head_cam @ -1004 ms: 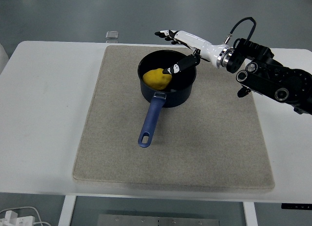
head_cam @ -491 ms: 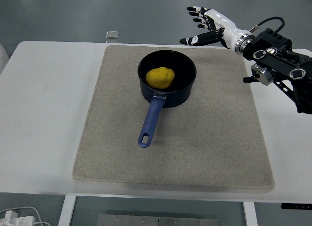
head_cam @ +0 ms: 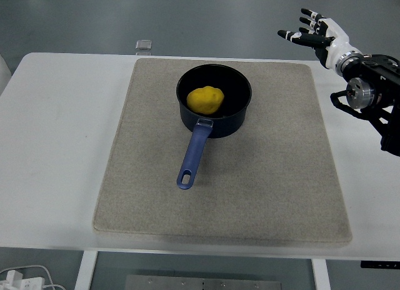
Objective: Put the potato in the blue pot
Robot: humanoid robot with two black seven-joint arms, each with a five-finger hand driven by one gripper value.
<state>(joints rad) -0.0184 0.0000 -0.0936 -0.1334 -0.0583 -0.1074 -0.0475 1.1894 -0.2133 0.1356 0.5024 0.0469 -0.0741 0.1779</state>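
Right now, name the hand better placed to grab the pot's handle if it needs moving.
Right. The right hand is the only one in view, open and empty beyond the mat's far right corner. The blue pot's handle points toward the near edge.

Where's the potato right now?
In the head view, the potato sits inside the blue pot at the mat's far centre, left of the open right hand.

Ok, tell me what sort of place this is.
Probably a robot test lab, not a kitchen: a bare white table with a grey mat, a lone blue pot holding a potato, and a plain grey floor.
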